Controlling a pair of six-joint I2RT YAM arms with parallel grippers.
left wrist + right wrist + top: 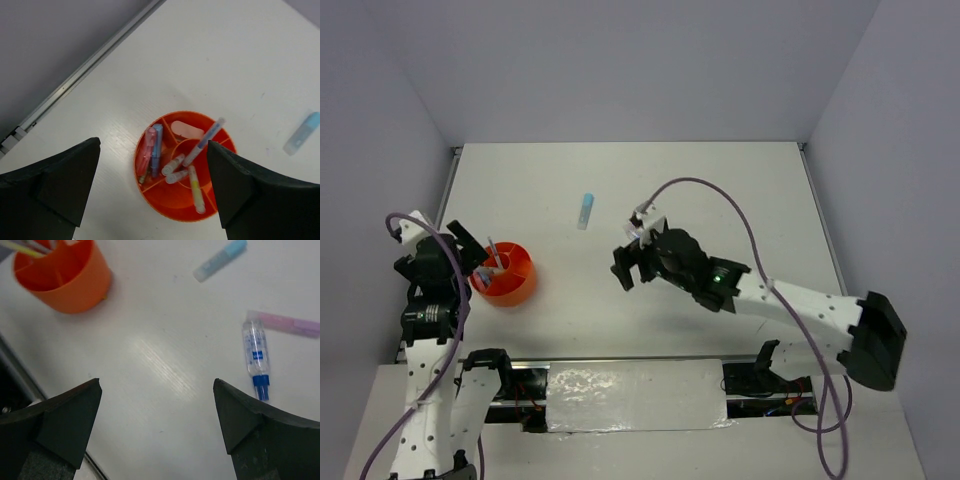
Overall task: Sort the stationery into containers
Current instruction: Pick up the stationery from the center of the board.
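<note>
**Three pieces out, seven in the cup**

Three pieces of stationery lie loose on the counter [720, 180]. The light blue piece [585, 210] lies alone toward the far side. Its long axis runs nearly front to back, bluer end away from my bases, paler end toward them.

The other two show only in my right wrist view. A pink piece [290, 324] lies almost straight across that picture. A clear blue-tipped pen [256, 357] lies nearly square to it, its blue tip toward the lower edge. The pen's clear end sits just beside the pink piece's end; I cannot tell whether they touch.

My right fingers [625, 268] are spread wide with nothing between them. They hang over bare counter mid-table, the pink piece and pen off to one side.

My left fingers [472, 262] are also spread wide and hold nothing. They hang above the orange cup [172, 212], which stands upright near the counter's left edge.

The cup is split into compartments around a round middle well.
- A pink capsule [148, 150] and a blue capsule [157, 150] lean side by side in one compartment, parallel.
- A peach capsule [186, 130] lies flat in the next.
- A thin blue-ended pen [205, 141] slants from the well out over the rim.
- Two pale stubs [174, 164] lie by the well.
- A yellow-green marker [196, 190] points away from the wall.
</note>
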